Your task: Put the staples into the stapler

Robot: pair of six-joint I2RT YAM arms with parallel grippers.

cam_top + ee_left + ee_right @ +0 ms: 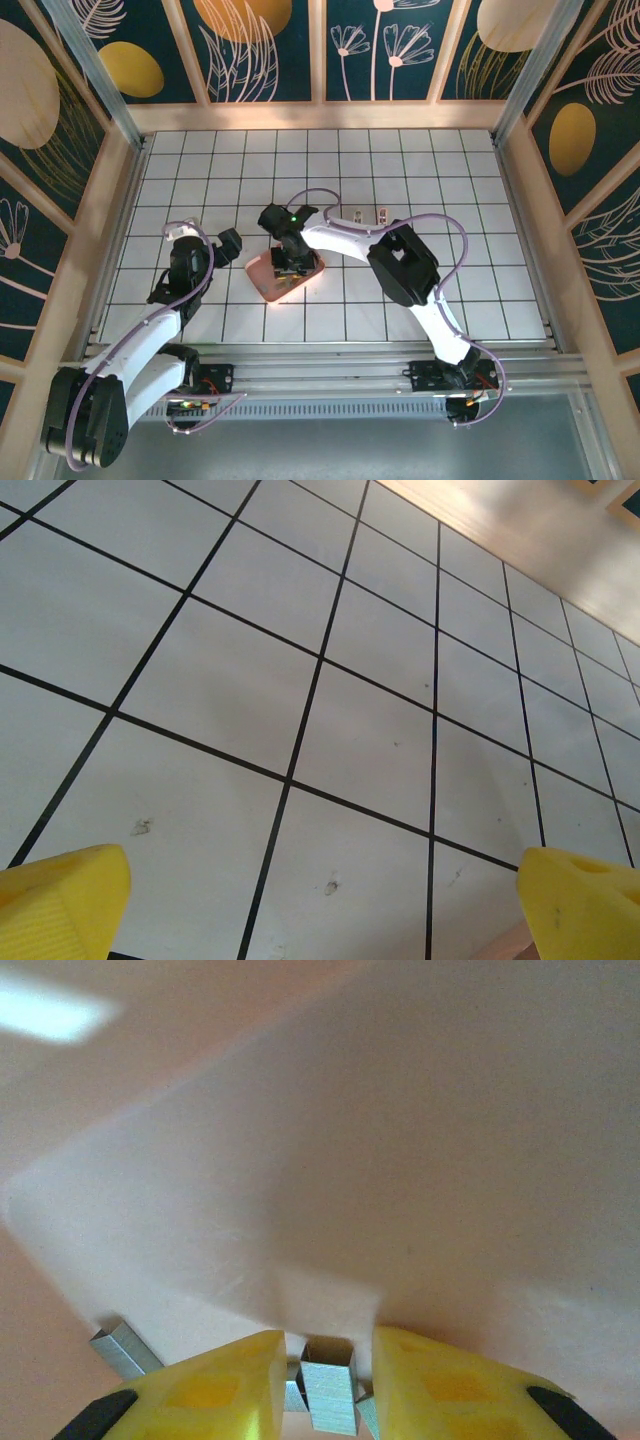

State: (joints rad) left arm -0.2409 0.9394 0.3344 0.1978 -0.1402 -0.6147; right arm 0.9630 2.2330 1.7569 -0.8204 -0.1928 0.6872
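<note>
Expect the staples (330, 1397) in the pink tray (262, 282), toward the near edge of the bench (400, 160), to be light, stiff yet easily snapped, so pinch the flat long sides: your right fingers (215, 1390) closely bracket one strip, contact unclear, while your left fingers (65, 895) are spread wide.

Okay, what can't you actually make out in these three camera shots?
1. Top view: the right gripper covers what lies in the pink tray.
2. Top view: two small items beyond it, too small to identify.
3. Right wrist view: staples cut off by the bottom edge; whether the gripper pinches them is unclear.
</note>
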